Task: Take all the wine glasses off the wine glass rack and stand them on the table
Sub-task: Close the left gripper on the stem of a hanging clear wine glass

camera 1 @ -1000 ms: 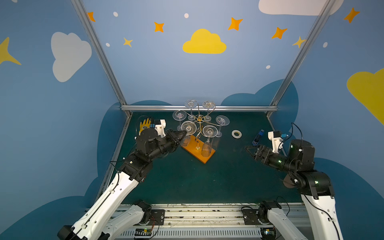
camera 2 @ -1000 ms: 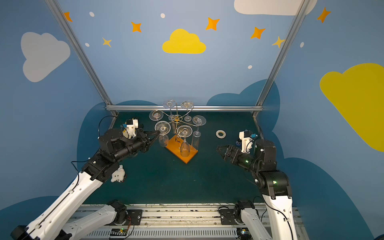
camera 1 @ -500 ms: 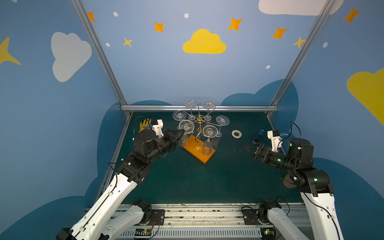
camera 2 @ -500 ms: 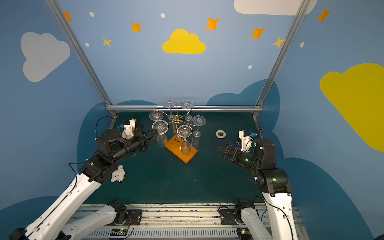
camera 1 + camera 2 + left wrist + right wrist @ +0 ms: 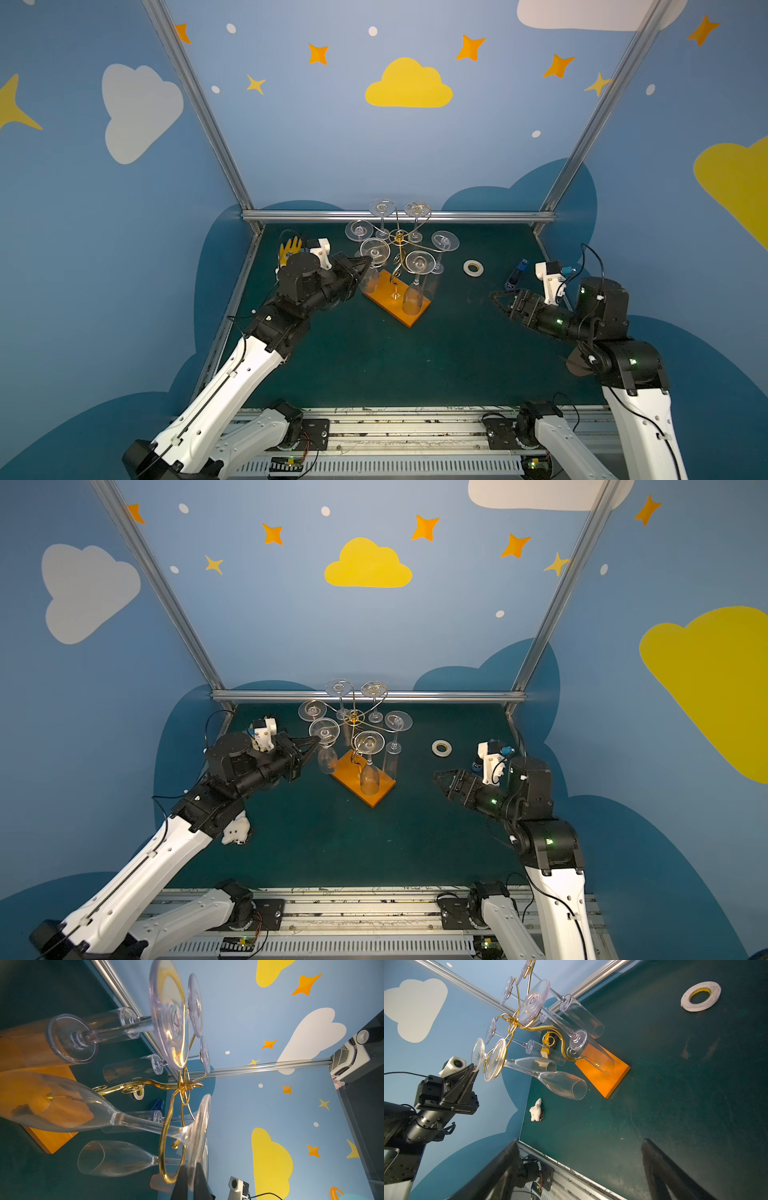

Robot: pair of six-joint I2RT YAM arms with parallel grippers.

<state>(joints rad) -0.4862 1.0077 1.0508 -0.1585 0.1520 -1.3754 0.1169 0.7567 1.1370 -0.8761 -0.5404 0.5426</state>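
Note:
The wine glass rack (image 5: 399, 237) is a gold wire stand on an orange wooden base (image 5: 395, 307), set left of the mat's middle; both top views show it, hub (image 5: 354, 717). Several clear glasses hang upside down from its arms. My left gripper (image 5: 368, 262) is shut on the round foot of the nearest wine glass (image 5: 375, 249), which still hangs in its gold loop. The left wrist view shows that foot pinched between the black fingers (image 5: 180, 1180), with the bowl (image 5: 72, 1109) hanging below. My right gripper (image 5: 496, 301) hovers open and empty, well right of the rack.
A roll of white tape (image 5: 473, 268) and a blue object (image 5: 515, 274) lie right of the rack. A yellow glove-like thing (image 5: 289, 251) sits behind the left wrist. A small white plush (image 5: 235, 832) lies under the left arm. A metal rail (image 5: 399, 216) bounds the back.
The left gripper stays shut on the glass's foot and has shifted only slightly upward with it. The right arm has hardly moved.

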